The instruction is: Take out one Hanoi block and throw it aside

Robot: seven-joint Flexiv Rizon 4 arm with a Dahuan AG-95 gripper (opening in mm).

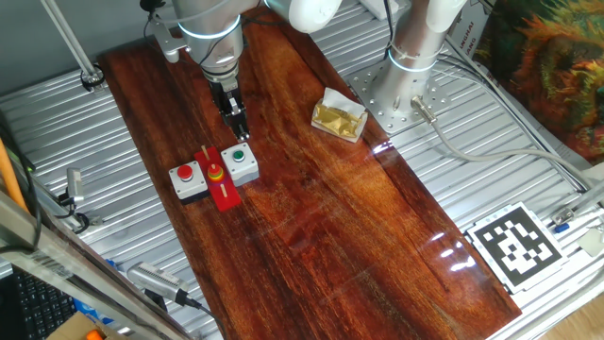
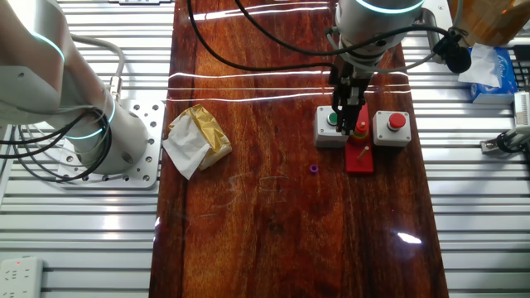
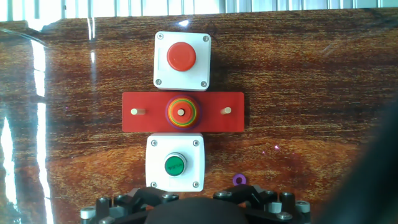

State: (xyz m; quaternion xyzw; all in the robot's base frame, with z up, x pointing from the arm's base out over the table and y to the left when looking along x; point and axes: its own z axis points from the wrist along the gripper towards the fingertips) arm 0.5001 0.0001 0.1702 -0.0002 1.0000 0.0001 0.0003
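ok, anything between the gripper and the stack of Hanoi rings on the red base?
Nothing visible. The gripper hangs above the outer side of the green-button box, beside the coloured ring stack on the middle peg of the red base. The white green-button box and white red-button box flank the base but leave the stack open from above.

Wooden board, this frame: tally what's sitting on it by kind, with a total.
Push-button boxes: 2, red button box and green button box
Hanoi tower base with stacked rings: 1, Hanoi tower
Loose purple ring: 1, purple ring
Crumpled gold wrapper: 1, wrapper
Total: 5
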